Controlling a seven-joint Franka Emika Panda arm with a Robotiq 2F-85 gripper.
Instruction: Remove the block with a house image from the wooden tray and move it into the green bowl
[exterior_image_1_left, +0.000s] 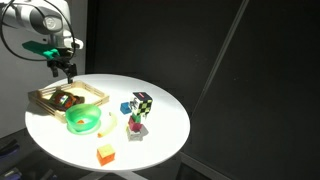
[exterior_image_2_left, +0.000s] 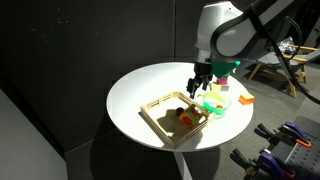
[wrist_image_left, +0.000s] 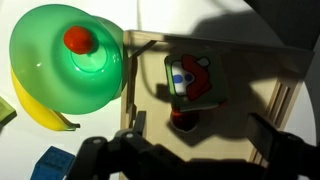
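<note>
Nearest the wrist camera, the gripper (wrist_image_left: 198, 130) hung above the wooden tray (wrist_image_left: 255, 75), its jaws spread wide with nothing between them. Inside the tray lay the block with a house image (wrist_image_left: 193, 78), picture side up, with a small dark red piece (wrist_image_left: 183, 118) just beside it. Just beside the tray stood the green bowl (wrist_image_left: 40, 65), holding a red ball (wrist_image_left: 78, 40); a banana (wrist_image_left: 40, 112) curved along the bowl. In an exterior view an orange block (exterior_image_1_left: 105, 154) sat apart on the white table (exterior_image_1_left: 165, 130).
</note>
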